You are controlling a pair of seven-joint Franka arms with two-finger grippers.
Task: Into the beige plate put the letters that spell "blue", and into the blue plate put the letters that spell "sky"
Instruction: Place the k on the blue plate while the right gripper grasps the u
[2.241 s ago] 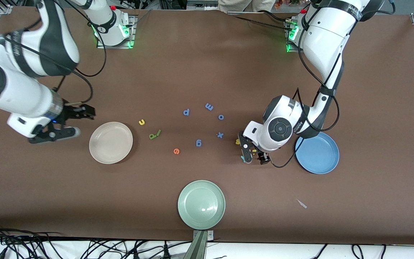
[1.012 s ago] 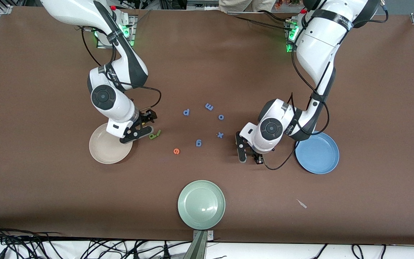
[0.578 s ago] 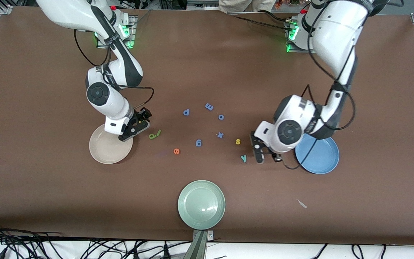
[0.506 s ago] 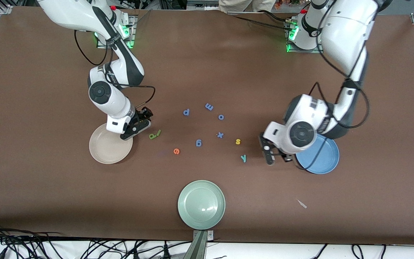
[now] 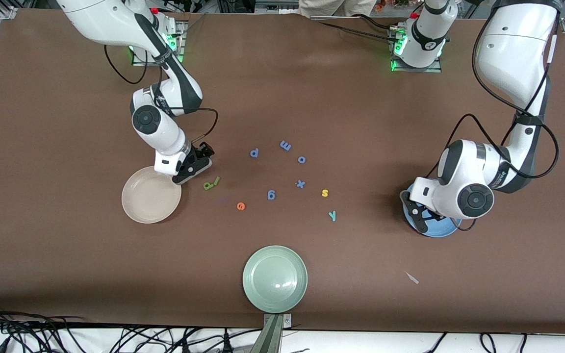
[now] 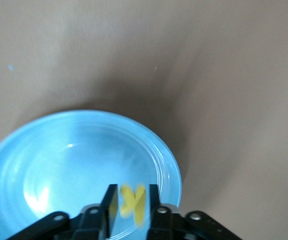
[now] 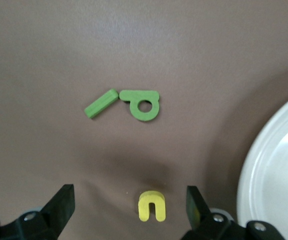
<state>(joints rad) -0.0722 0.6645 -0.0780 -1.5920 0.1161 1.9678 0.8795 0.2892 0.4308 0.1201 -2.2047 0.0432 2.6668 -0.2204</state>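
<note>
Looking across the counter [image 5: 66, 274] in the front view, the left gripper [image 5: 420, 218] hangs over the blue plate [image 5: 440, 231], which the arm mostly hides. The right gripper [image 5: 194, 164] is low over the counter, just beside the beige plate [image 5: 151, 195] on the side toward the left arm's end. The olive-green b [image 5: 207, 186] and the green l [image 5: 216, 181] lie touching, near that gripper and slightly nearer the camera. The orange e [image 5: 241, 206] lies nearer the camera again. The yellow s [image 5: 325, 193] and the teal y [image 5: 332, 215] sit close together on the bare counter, between the loose letters and the blue plate. Five blue letters [image 5: 271, 195] are scattered mid-counter, and a pale green plate [image 5: 275, 278] stands at the camera's edge.

The left wrist view shows the yellow k [image 6: 133, 202] between the left jaws, over the blue plate's inside near its rim. The k is blurred, and I cannot tell whether the jaws grip it.

The right wrist view shows the right jaws spread wide, with the yellow u [image 7: 151, 206] lying on the counter between them and touching neither. The b and l lie a little way off, and the beige plate's rim shows at one edge.
</note>
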